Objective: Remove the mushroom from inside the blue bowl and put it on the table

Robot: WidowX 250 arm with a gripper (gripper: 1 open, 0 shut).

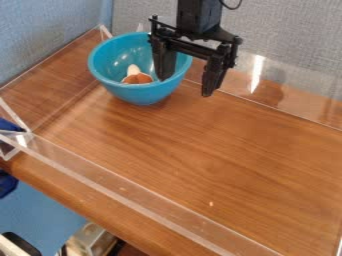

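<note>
The blue bowl (138, 71) stands at the back left of the brown wooden table (201, 150). Inside it lies the mushroom (138, 74), orange-brown cap with a white stem, near the bowl's middle. My black gripper (186, 70) hangs open over the bowl's right rim, pointing down. Its left finger (158, 62) reaches down into the bowl just right of the mushroom, and its right finger (211, 78) hangs outside the bowl. Nothing sits between the fingers except the bowl's rim.
Low clear acrylic walls (120, 180) edge the table on all sides. A grey-blue panel stands behind the bowl. A blue object (11, 128) sits at the left edge outside the wall.
</note>
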